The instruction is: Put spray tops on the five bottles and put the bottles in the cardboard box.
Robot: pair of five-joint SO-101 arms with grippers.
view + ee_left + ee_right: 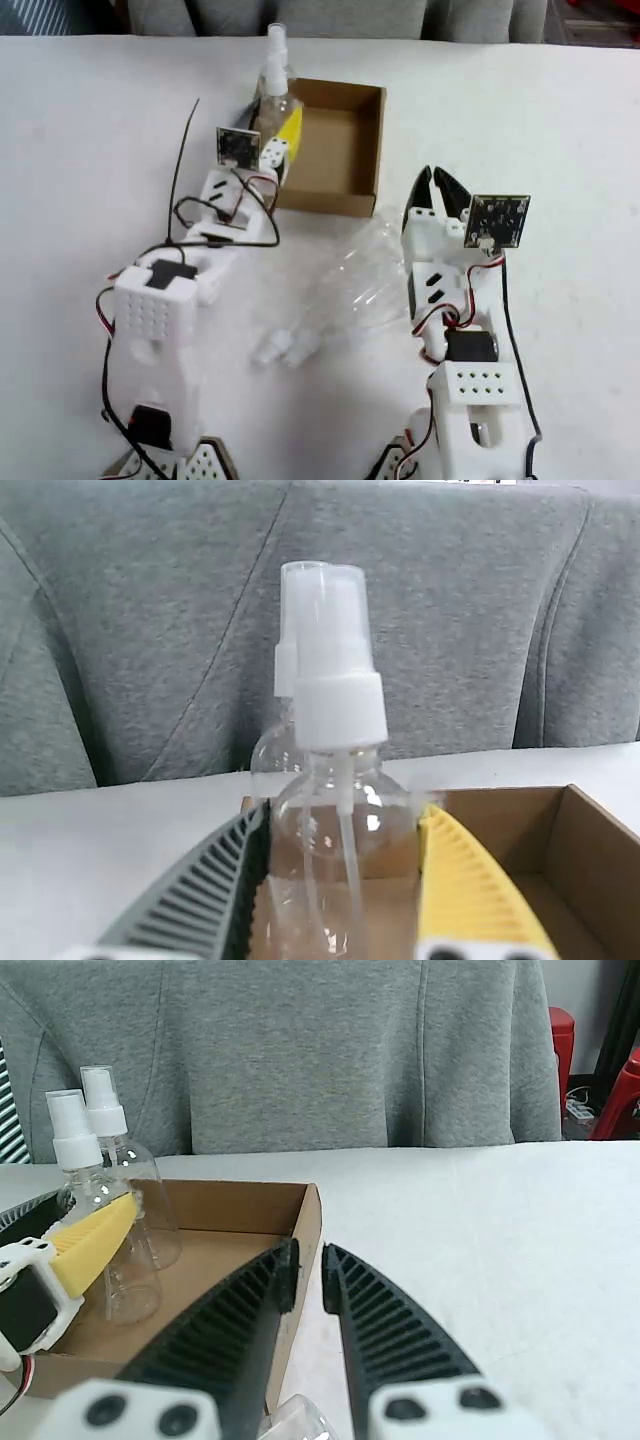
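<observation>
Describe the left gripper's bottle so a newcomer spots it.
Find the cardboard box across the table; two spray-topped bottles are at its left. The held bottle is clamped between the left gripper's grey and yellow fingers, nearer the arm than the other bottle.

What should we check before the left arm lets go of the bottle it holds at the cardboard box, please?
1. The spray top sits on the held bottle: ok.
2. The left tool is shut on that bottle: ok.
3. The held bottle is upright inside the cardboard box: ok.
4. Its base rests on the box floor: cannot tell.
5. It stands clear of the second bottle behind it: cannot tell, very close.
6. The right tool is open, empty, outside the box: ok.
</observation>
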